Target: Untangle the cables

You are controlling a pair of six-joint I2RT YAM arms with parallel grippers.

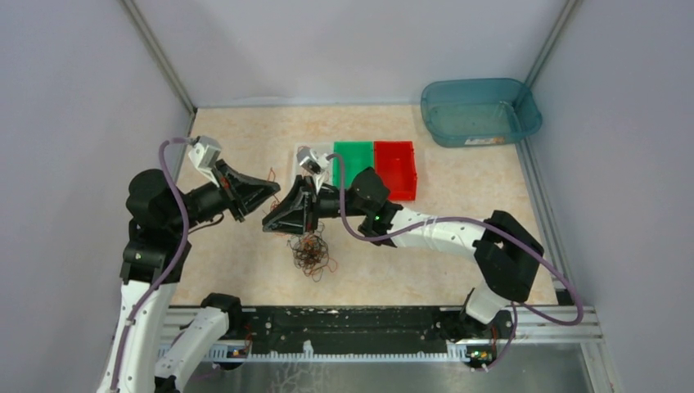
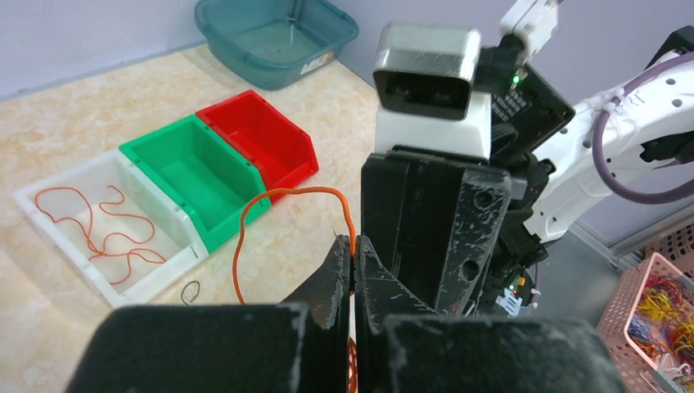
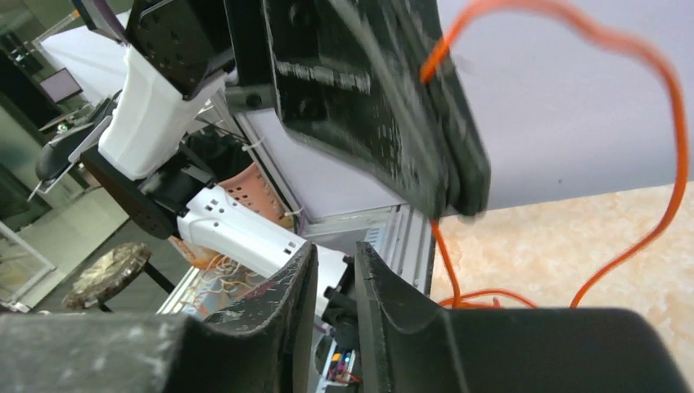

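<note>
Pinching an orange wire (image 2: 242, 246) between fully closed fingers, the left tool (image 2: 353, 255) hung over the middle of the bench (image 1: 245, 131). The strand looped up and dropped toward the tangle of cables (image 1: 310, 250), which lay mid-bench toward the near edge. The right tool (image 3: 331, 274) sat close opposite, its fingers a narrow slit apart with no wire seen between them. The likely risks were the whole knot lifting with the strand, the thin wire slipping free, or the two tools knocking together. Open room lay toward the left edge. The row of bins (image 1: 372, 155) at the far edge and the teal tub (image 1: 442, 123) in the far right corner crowded only the back.
</note>
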